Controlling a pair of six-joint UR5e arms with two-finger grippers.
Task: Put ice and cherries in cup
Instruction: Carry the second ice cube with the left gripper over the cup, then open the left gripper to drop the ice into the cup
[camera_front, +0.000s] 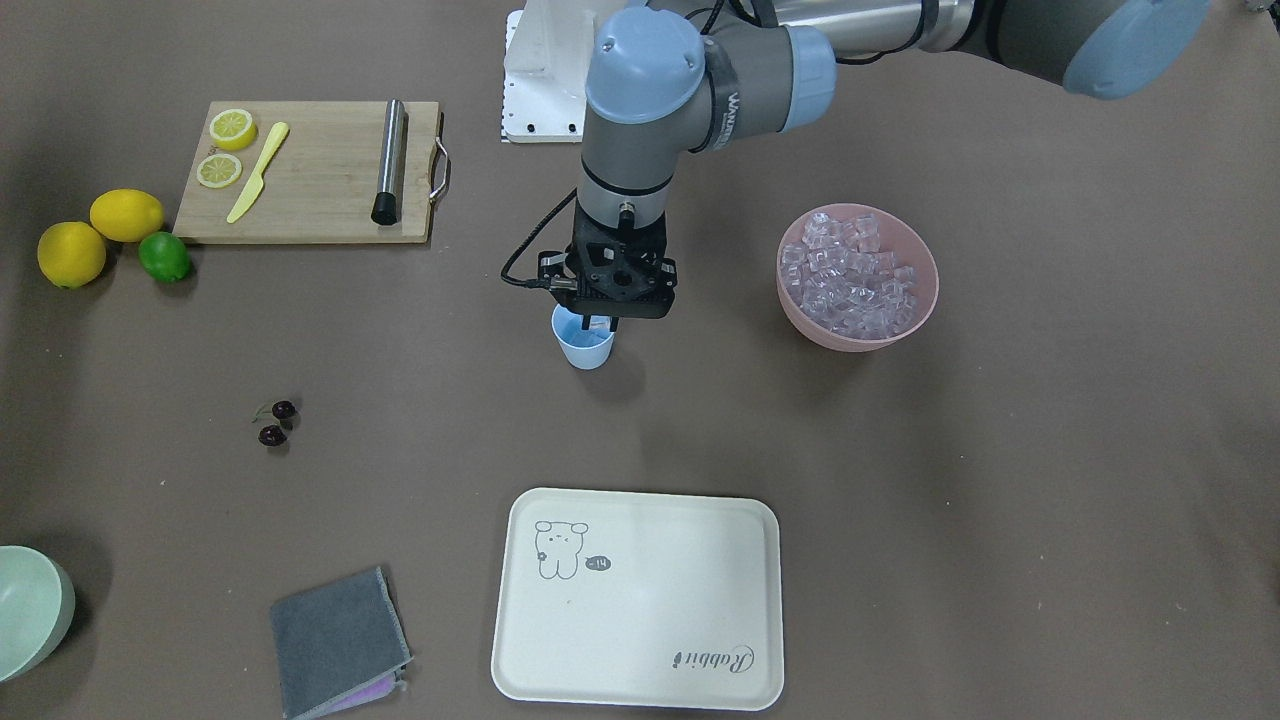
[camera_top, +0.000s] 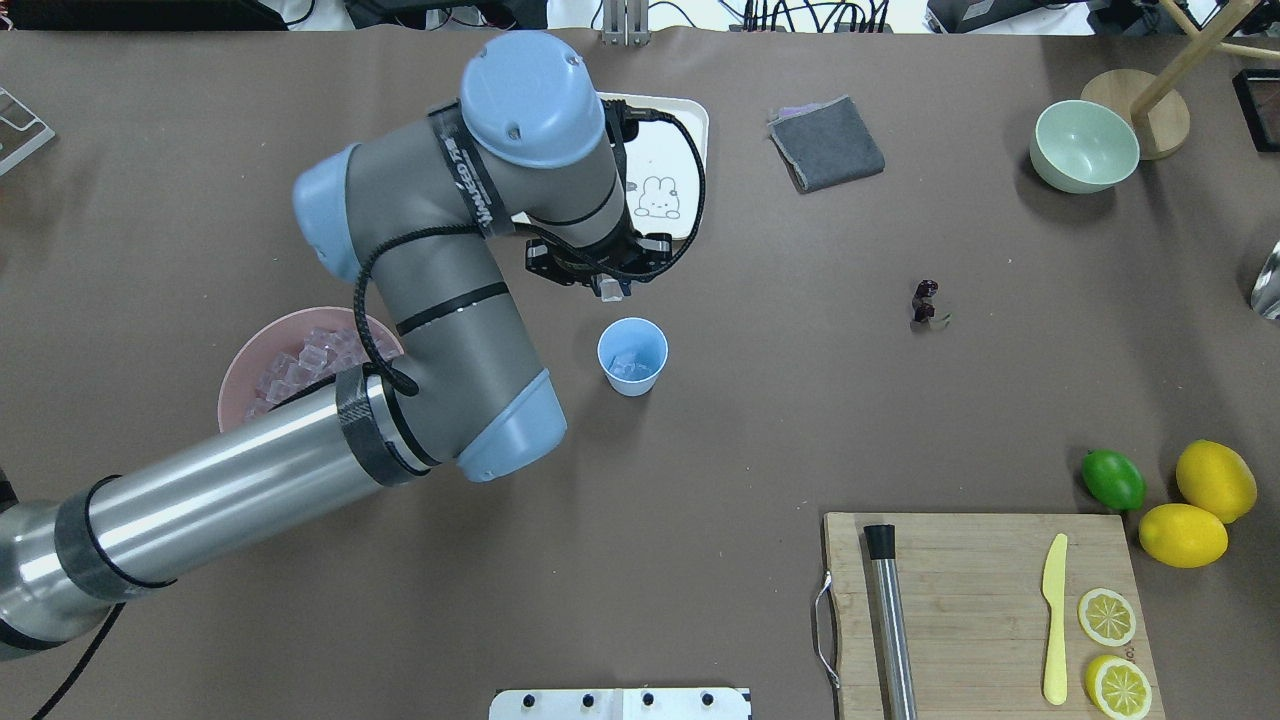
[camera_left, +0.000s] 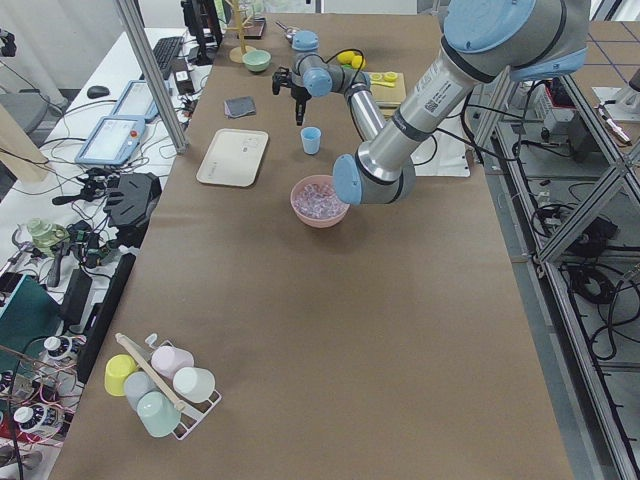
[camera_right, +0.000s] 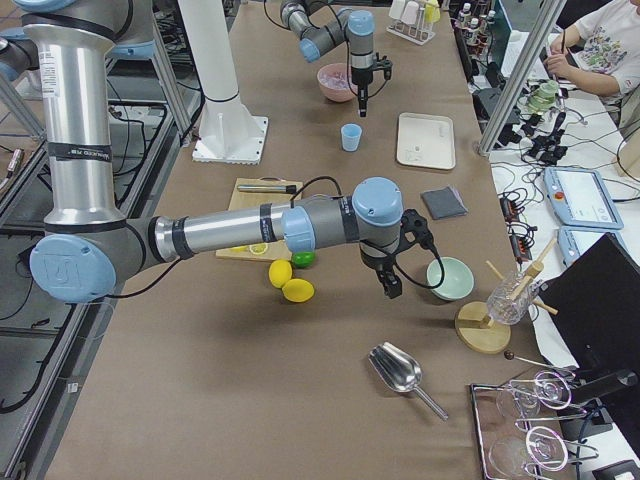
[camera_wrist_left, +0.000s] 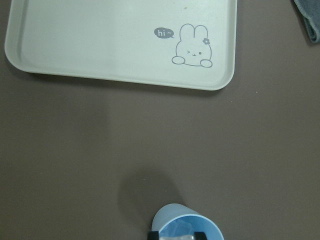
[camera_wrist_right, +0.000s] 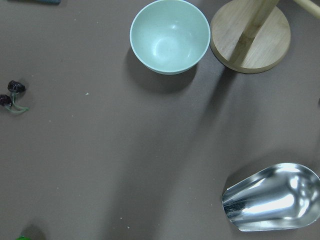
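Note:
The light blue cup (camera_front: 585, 347) stands mid-table, also in the overhead view (camera_top: 632, 356), with a few ice cubes (camera_top: 630, 370) in it. My left gripper (camera_top: 611, 288) hangs just above the cup's rim (camera_front: 597, 322), shut on one clear ice cube (camera_wrist_left: 177, 236). The pink bowl (camera_front: 905, 300) holds many ice cubes (camera_front: 850, 275). The two dark cherries (camera_front: 278, 422) lie on the table well away from the cup, and show in the right wrist view (camera_wrist_right: 11, 95). My right gripper (camera_right: 388, 285) hovers near the green bowl; I cannot tell whether it is open or shut.
A cream tray (camera_front: 640, 600) lies beyond the cup. A grey cloth (camera_front: 338, 640), a pale green bowl (camera_wrist_right: 170, 36), a metal scoop (camera_wrist_right: 272, 197), a wooden stand base (camera_wrist_right: 250, 42), a cutting board (camera_front: 310, 170), two lemons (camera_front: 100, 235) and a lime (camera_front: 163, 257) lie around.

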